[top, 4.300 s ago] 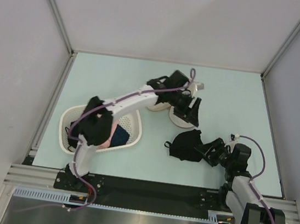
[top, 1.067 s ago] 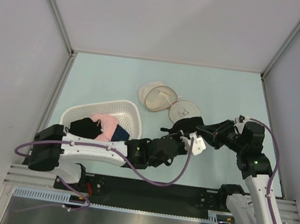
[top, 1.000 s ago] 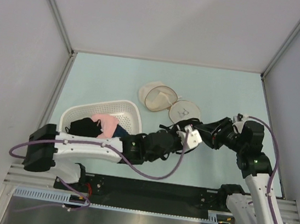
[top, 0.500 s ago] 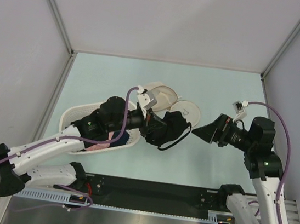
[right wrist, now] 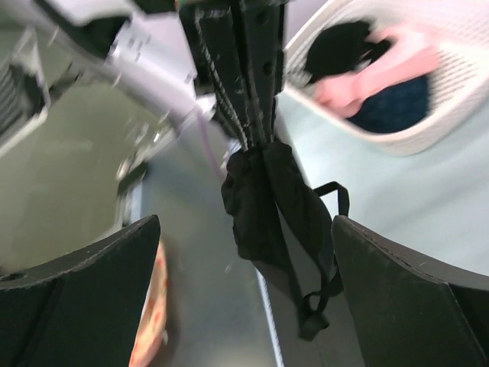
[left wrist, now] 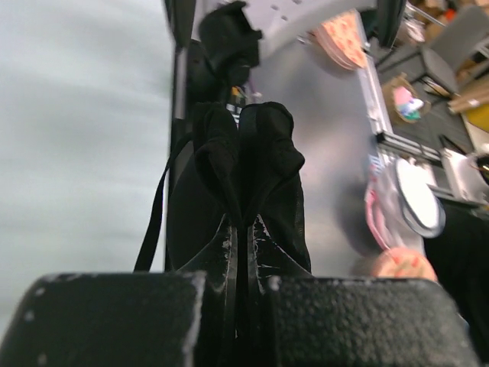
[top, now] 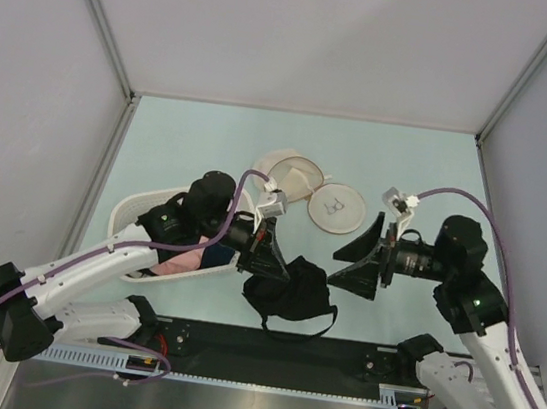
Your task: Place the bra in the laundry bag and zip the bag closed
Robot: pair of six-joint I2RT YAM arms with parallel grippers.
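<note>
The black bra (top: 289,287) hangs in the air over the table's near edge, pinched at its top by my left gripper (top: 267,252), which is shut on it. In the left wrist view the bra (left wrist: 244,168) dangles straight below the closed left gripper (left wrist: 244,237), one thin strap (left wrist: 157,214) loose. My right gripper (top: 347,262) stands wide open just right of the bra and faces it, touching nothing. From the right wrist, the bra (right wrist: 263,195) hangs ahead of the open right gripper (right wrist: 246,225). The laundry bag (top: 308,187) lies open in two round halves behind.
A white perforated basket (top: 129,214) sits at the left under my left arm, holding a pink garment (top: 177,264) and dark cloth. The same basket (right wrist: 447,130) shows in the right wrist view. Grey walls close the table on three sides.
The two grippers met at the bra a second ago. The right one has let go and opened wide. The left one has lifted the bra and carried it toward the near edge.
</note>
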